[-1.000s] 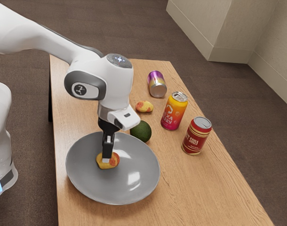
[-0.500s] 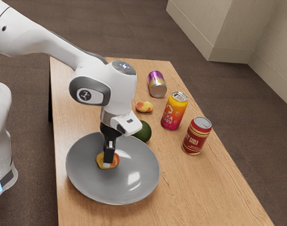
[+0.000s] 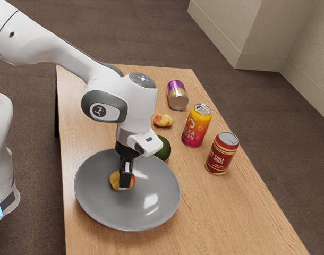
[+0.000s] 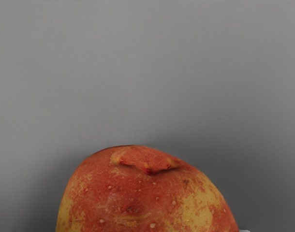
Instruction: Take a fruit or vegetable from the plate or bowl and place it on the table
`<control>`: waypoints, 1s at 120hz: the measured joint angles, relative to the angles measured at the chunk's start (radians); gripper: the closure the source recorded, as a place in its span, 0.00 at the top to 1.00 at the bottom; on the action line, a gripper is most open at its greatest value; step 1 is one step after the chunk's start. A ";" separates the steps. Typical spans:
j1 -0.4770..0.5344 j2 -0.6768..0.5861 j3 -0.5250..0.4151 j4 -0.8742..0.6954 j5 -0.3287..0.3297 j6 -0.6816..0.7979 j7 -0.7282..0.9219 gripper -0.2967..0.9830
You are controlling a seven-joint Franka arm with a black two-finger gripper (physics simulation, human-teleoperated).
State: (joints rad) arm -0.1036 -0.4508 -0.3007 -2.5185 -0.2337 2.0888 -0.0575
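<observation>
My gripper point(image 3: 125, 183) is down over the grey plate or shallow bowl point(image 3: 151, 178), right at a red-and-yellow fruit point(image 3: 116, 181) that lies inside it. The gripper covers part of this fruit from the exterior camera. In the wrist view, the fruit point(image 4: 142, 198) looms large at the lower edge, in front of the dish's grey surface point(image 4: 147, 72). Whether the gripper has closed on the fruit cannot be told.
Just behind the dish a dark green avocado point(image 3: 163, 148) is partly hidden by the hand. Another red-and-yellow fruit point(image 3: 163, 120), a purple can point(image 3: 177, 95), an orange-pink can point(image 3: 196, 125) and a red soda can point(image 3: 221, 153) are on the wooden table point(image 3: 215, 212).
My hand has shifted a little toward the exterior view's right and slightly lower, staying at the fruit. The fruit in the dish shows no clear move.
</observation>
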 joint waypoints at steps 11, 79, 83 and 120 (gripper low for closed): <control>0.000 -0.002 0.002 0.002 0.002 0.002 -0.003 0.50; 0.015 0.168 -0.076 0.490 0.107 -0.150 -0.012 0.49; 0.027 0.196 -0.076 0.529 0.120 -0.160 -0.012 0.49; 0.065 0.528 -0.086 0.861 0.247 -0.238 -0.010 0.48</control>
State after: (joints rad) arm -0.0389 0.0770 -0.3865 -1.6578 0.0132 1.8504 -0.0677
